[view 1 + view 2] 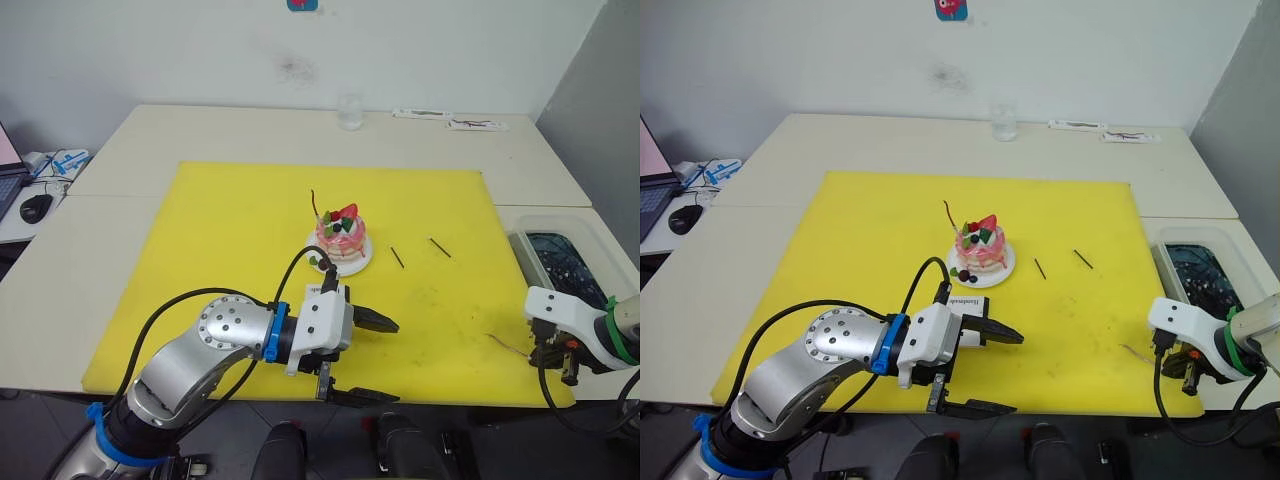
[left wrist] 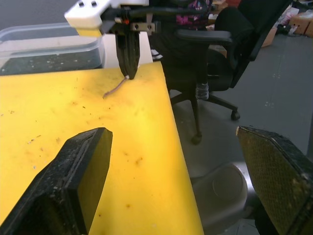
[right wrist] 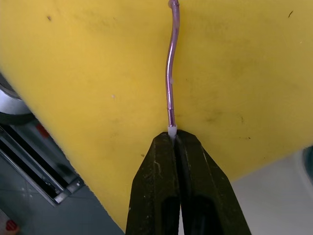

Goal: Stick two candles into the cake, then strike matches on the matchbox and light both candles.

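Jaws of the right gripper (image 3: 172, 139) are pinched together on the pale end of a candle (image 3: 171, 73), whose thin, slightly curved purplish stem reaches out flat over the yellow mat (image 1: 250, 250) near the mat's near right corner. Jaws of the left gripper (image 1: 362, 358) stand wide apart and hold nothing, hovering at the near edge of the mat, just near of the cake.

A second candle (image 1: 315, 205) stands stuck in the left side of the cake (image 1: 340, 235), tilted slightly. That small pink cake, topped with a strawberry and dark berries, sits on its white plate (image 1: 360, 262) about mid-mat. The matchbox (image 1: 967, 301) seems to lie just near of the plate, mostly hidden behind the left gripper, with only its lettered edge visible. Two matches (image 1: 397, 257) (image 1: 439, 247) lie on the mat right of the cake, close to each other but apart.

On the tabletop (image 1: 150, 150) beyond the far edge of the mat stands a clear glass (image 1: 350, 112). A clear plastic tub (image 1: 560, 255) sits right of the mat.
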### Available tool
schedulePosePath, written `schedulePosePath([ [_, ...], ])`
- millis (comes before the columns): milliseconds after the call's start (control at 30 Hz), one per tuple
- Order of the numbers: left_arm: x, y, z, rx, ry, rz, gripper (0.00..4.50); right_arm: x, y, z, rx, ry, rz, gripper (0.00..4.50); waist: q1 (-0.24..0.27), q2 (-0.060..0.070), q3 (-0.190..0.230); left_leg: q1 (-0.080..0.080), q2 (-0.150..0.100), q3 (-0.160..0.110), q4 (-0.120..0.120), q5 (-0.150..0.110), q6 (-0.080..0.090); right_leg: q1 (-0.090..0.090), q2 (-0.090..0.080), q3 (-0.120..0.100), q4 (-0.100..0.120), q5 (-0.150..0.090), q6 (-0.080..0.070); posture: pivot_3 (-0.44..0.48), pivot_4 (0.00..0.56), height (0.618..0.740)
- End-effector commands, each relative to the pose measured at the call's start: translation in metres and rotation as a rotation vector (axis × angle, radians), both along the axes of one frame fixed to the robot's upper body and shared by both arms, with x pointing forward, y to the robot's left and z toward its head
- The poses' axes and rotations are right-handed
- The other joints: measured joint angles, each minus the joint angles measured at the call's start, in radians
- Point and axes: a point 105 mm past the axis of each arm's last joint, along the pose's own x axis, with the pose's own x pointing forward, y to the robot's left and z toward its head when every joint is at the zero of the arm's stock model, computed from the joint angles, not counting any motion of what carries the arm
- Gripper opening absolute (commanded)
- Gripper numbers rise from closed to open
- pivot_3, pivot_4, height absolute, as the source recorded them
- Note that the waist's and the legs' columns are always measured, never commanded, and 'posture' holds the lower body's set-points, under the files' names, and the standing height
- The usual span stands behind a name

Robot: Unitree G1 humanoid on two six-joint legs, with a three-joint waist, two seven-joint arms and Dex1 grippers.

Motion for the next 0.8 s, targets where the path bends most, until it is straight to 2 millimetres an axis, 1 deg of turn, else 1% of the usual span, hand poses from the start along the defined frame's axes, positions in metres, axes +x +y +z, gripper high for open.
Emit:
schedulePosePath([
  [33,0.006,0.008,0.006,-0.013,-0.044,0.036,4.5,0.01,0.012,0.03,0.094,-0.092,0.012,0.04,-0.001,0.001,0.0,0.0,0.0,0.0,0.0,0.0,0.0,0.0,0.0,0.0,0.0,0.0,0.0,0.0,0.15,0.74],
  [167,0.014,0.018,0.008,-0.031,-0.036,0.117,4.5,0.023,0.028,0.053,0.219,-0.213,0.02,0.04,-0.001,0.001,0.0,0.0,0.0,0.0,0.0,0.0,0.0,0.0,0.0,0.0,0.0,0.0,0.0,0.0,0.15,0.74],
  [233,0.018,0.025,0.01,-0.05,-0.024,0.175,4.5,0.032,0.045,0.067,0.34,-0.304,0.036,0.04,-0.002,0.0,0.0,0.0,0.0,0.0,0.0,0.0,0.0,0.0,0.0,0.0,0.0,0.0,0.0,0.0,0.15,0.74],
  [333,0.023,0.04,0.013,-0.074,-0.003,0.264,4.5,0.053,0.084,0.089,0.568,-0.508,0.074,0.04,-0.009,0.0,0.0,0.0,0.001,0.0,0.0,0.0,0.0,0.0,0.001,0.0,0.0,0.001,0.001,0.0,0.15,0.74],
  [367,0.027,0.045,0.016,-0.091,0.002,0.31,4.5,0.06,0.099,0.096,0.644,-0.589,0.084,0.04,-0.01,0.0,0.0,0.0,0.001,0.0,0.0,0.0,0.0,0.0,0.001,0.0,0.001,0.002,0.002,0.0,0.15,0.74],
  [467,0.049,0.061,0.03,-0.173,-0.01,0.457,4.5,0.083,0.132,0.109,0.806,-0.8,0.068,0.04,-0.01,0.0,0.0,0.0,0.001,-0.003,0.0,0.0,0.0,0.0,0.002,0.0,0.002,0.002,0.003,0.0,0.15,0.74],
  [533,0.063,0.07,0.041,-0.251,-0.042,0.561,4.5,0.093,0.15,0.112,0.897,-0.907,0.073,0.04,-0.008,0.0,0.0,0.0,0.001,-0.003,0.0,0.0,0.0,0.0,0.002,-0.001,0.002,0.003,0.003,0.0,0.15,0.74],
  [633,0.075,0.082,0.047,-0.282,-0.078,0.645,4.5,0.101,0.174,0.117,1.048,-1.02,0.074,0.04,-0.006,0.0,0.0,-0.001,0.0,-0.003,0.0,0.0,0.0,0.0,0.002,0.0,0.001,0.004,0.006,0.0,0.15,0.74],
  [733,0.083,0.089,0.052,-0.318,-0.07,0.701,4.5,0.111,0.19,0.113,1.117,-1.071,0.037,0.04,-0.005,0.0,0.0,-0.002,0.0,-0.003,0.0,0.0,0.0,0.0,0.001,0.0,0.001,0.004,0.005,0.0,0.15,0.74],
  [800,0.083,0.09,0.054,-0.325,-0.063,0.703,4.5,0.116,0.198,0.107,1.137,-1.095,0.029,0.04,-0.004,0.0,0.0,-0.002,0.0,-0.003,-0.001,0.0,0.0,-0.001,0.001,0.0,0.001,0.004,0.005,0.0,0.15,0.74],
])
